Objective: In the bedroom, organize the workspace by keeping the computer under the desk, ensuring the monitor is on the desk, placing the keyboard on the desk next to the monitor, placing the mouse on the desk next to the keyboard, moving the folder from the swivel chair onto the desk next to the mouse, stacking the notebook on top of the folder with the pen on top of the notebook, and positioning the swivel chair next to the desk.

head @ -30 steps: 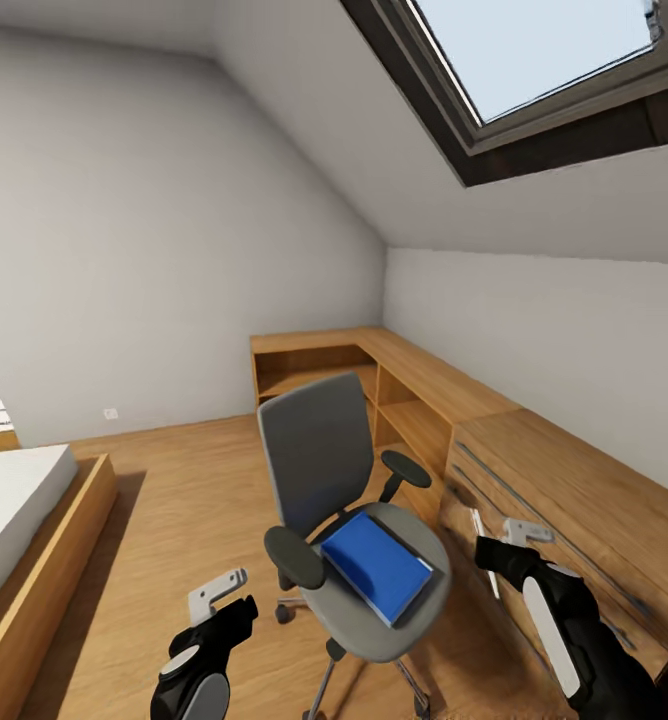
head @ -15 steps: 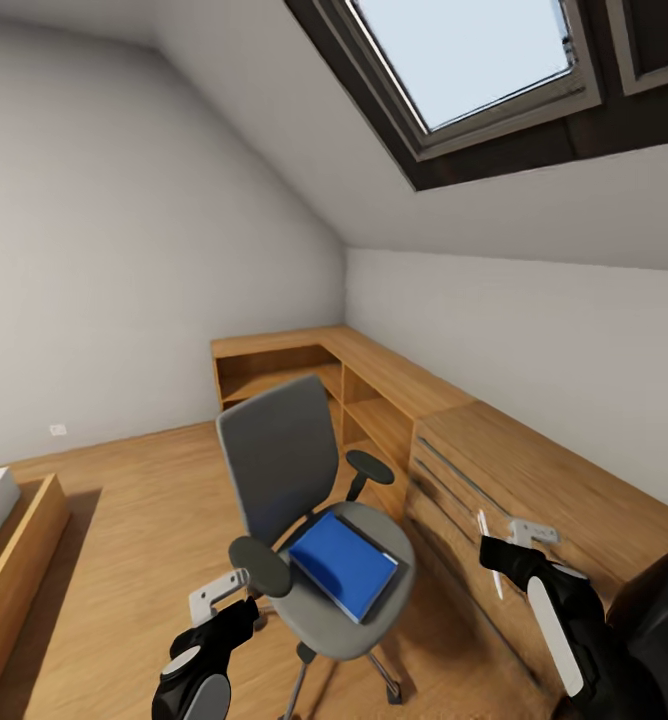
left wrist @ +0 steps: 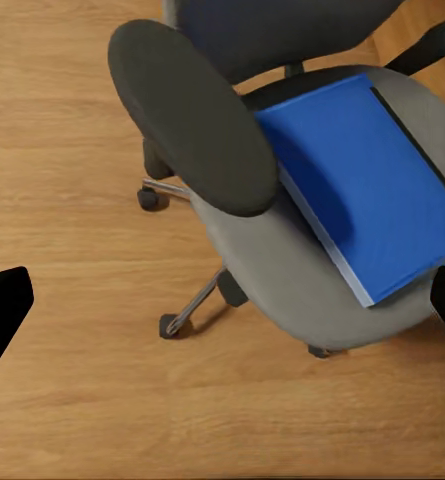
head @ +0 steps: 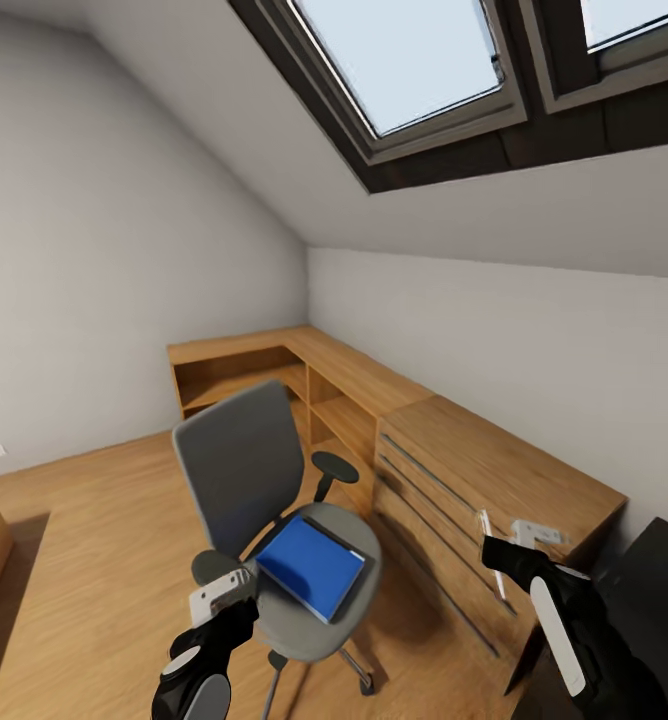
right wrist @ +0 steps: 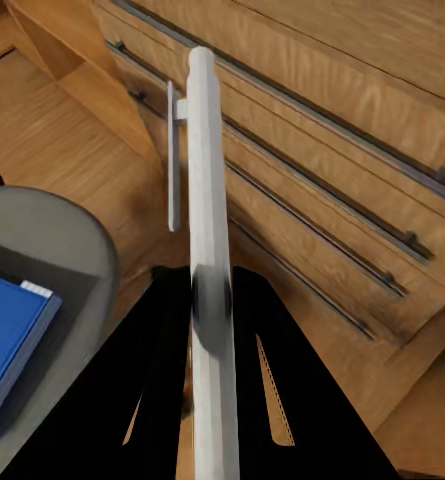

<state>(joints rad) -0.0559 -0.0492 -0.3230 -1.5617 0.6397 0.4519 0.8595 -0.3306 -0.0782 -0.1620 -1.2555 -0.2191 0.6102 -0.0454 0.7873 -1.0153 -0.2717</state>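
Attic bedroom, wood floor (head: 94, 520). Folder (head: 309, 565) flat on swivel chair (head: 274, 500) seat, toward front edge, awaiting transfer. Right gripper (head: 498, 548) clenched on pen (right wrist: 207, 290), evidently for later stacking. Left gripper (head: 222, 590) released, empty, near chair

The swivel chair (head: 274, 540) stands close beside the wooden drawer unit (head: 474, 500), open floor (head: 84, 540) opposite.
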